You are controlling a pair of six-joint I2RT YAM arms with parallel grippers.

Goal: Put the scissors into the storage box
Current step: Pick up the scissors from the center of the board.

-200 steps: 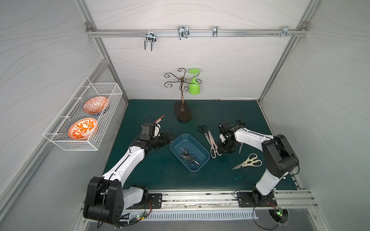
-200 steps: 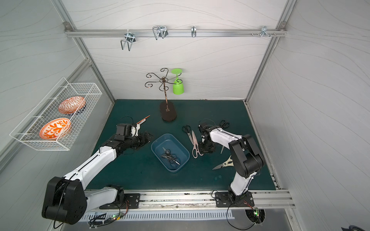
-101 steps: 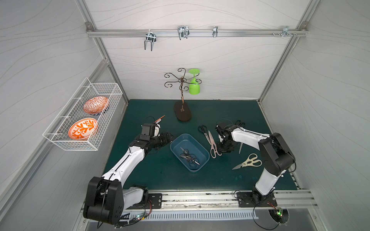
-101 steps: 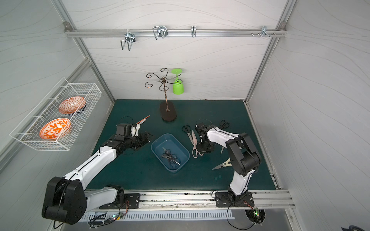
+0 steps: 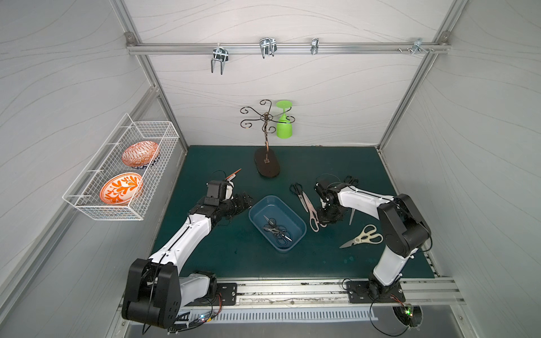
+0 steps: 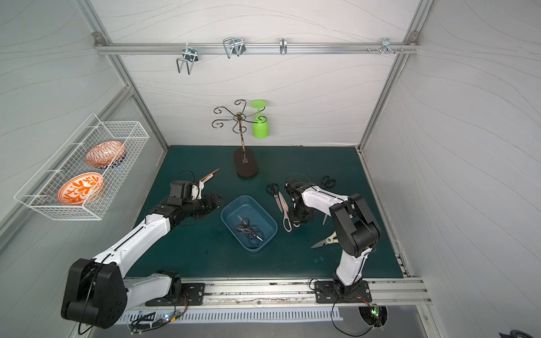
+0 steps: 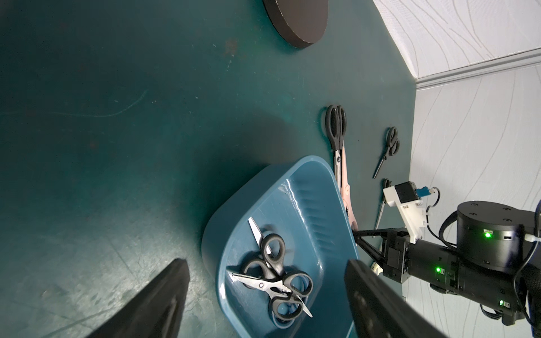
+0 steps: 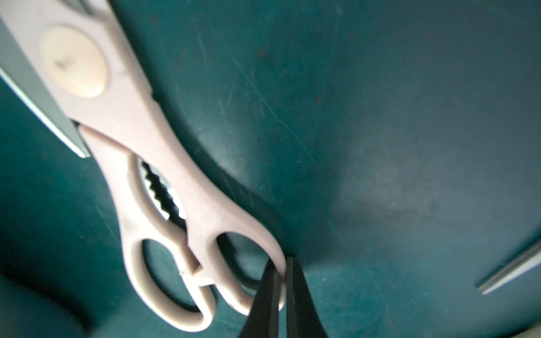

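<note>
Both top views looked down from high above the front rail [image 5: 292, 285], facing the back wall [image 5: 292, 87], far enough off to take in the whole green desk [image 5: 234, 257], and they shared almost the same scene. The left wrist camera sat low and near the desk, looking between the fingers of the left pincer [image 7: 266, 261] across the storage box [image 7: 316, 199] toward the right arm [image 7: 439, 263]. The right wrist camera sat closest of all, just above the pale pink scissors [image 8: 164, 175] at the tips of the right pincer [image 8: 280, 263]; box and pink pair also showed in both top views.
</note>
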